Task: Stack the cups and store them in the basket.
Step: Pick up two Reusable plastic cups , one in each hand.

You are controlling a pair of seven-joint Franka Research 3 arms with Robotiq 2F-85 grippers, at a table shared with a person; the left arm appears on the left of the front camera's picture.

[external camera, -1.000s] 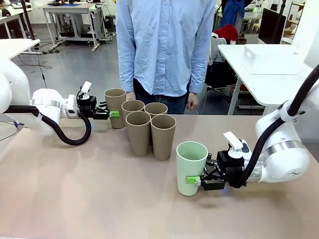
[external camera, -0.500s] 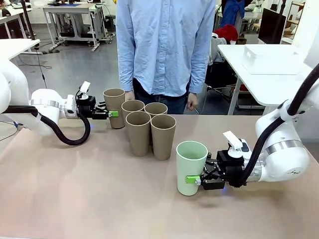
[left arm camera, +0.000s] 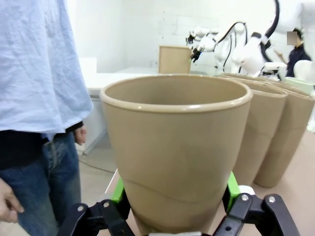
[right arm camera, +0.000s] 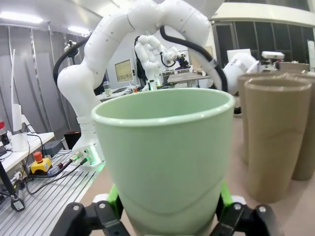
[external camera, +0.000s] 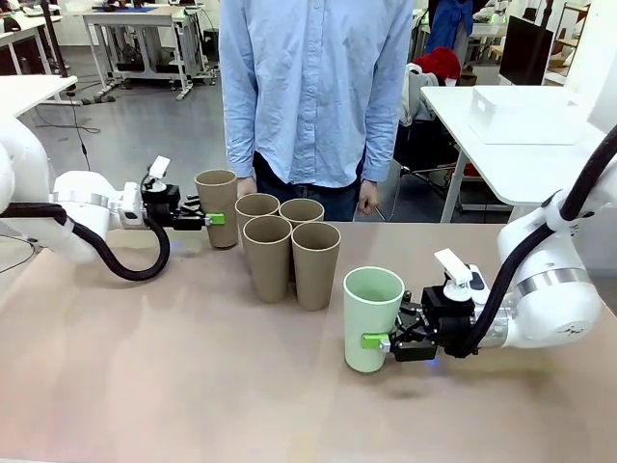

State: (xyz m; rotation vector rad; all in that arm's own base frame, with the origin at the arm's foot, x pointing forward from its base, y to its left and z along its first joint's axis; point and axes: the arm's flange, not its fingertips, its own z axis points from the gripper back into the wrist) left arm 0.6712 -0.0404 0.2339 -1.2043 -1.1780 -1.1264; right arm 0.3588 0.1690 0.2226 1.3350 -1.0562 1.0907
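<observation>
My left gripper [external camera: 204, 220] is shut on a brown cup [external camera: 217, 206] at the far left of the table, its green pads on both sides of the cup's lower wall [left arm camera: 177, 147]. Just to its right, several more brown cups [external camera: 291, 253] stand upright in a tight cluster. My right gripper [external camera: 384, 341] is shut on the mint green cup [external camera: 372, 316], gripping low on its wall [right arm camera: 165, 152], right of centre near the front. The basket [external camera: 525, 114], a white bin, sits on a white side table at the back right.
A person in a light blue shirt [external camera: 318, 87] stands at the table's far edge behind the cups, hands down at the sides. The tabletop [external camera: 154, 367] is bare wood-coloured in front and at left. Other tables and arms stand farther back.
The left gripper has shifted its brown cup slightly left, away from the cluster. The mint green cup has risen a little and edged right in the right gripper.
</observation>
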